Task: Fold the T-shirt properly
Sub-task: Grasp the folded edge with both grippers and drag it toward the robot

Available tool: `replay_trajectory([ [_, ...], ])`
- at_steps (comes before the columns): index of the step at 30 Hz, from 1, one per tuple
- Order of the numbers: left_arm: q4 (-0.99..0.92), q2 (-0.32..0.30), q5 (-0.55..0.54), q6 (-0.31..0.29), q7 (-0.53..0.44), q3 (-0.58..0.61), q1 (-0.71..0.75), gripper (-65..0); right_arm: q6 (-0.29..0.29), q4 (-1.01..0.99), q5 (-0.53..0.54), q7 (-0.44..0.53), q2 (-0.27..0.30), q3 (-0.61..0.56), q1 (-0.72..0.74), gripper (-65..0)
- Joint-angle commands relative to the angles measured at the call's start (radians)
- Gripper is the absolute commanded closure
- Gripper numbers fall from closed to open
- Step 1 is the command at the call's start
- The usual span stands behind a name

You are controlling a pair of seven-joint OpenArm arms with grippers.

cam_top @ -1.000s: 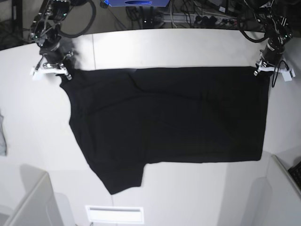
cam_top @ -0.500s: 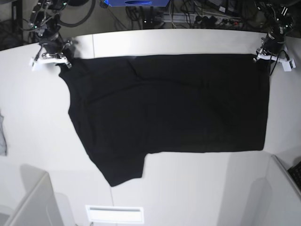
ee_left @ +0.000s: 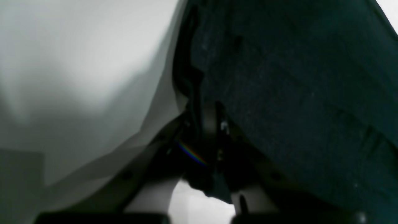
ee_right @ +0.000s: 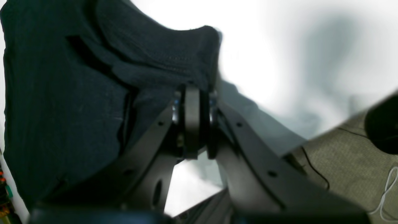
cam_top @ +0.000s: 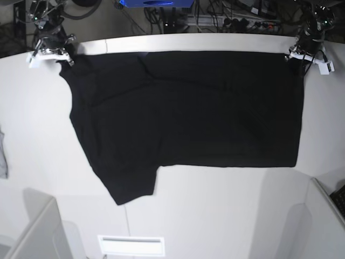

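Black T-shirt gripped at two corners

My dark metal left gripper (ee_left: 206, 118) and dark metal right gripper (ee_right: 195, 93) are each clamped on the large black cloth T-shirt (cam_top: 188, 113), at opposite ends of its far edge. From these grips the fabric spreads across the white tabletop (cam_top: 226, 216), its plain side uppermost, with one flap projecting towards the near side. Beyond the table, my right wrist view shows grey-brown flooring (ee_right: 348, 158) and a white cable (ee_right: 384, 193)
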Motion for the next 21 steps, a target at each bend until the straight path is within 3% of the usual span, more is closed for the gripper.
replay_trajectory([
  [1, 0.001, 0.002, 0.035, 0.015, 0.041, 0.0, 0.017, 0.0, -0.004, 0.012, 0.011, 0.006, 0.01, 0.011, -0.023, 0.0],
  [5, 0.011, 0.005, 0.035, 0.015, 0.041, 0.0, 0.044, 0.0, -0.004, 0.012, 0.054, 0.004, 0.015, 0.014, -0.045, 0.0],
  [21, 0.081, 0.005, 0.035, 0.015, 0.04, -0.002, 0.134, 0.0, -0.002, 0.075, 0.049, 0.004, 0.015, 0.014, -0.097, 0.0],
])
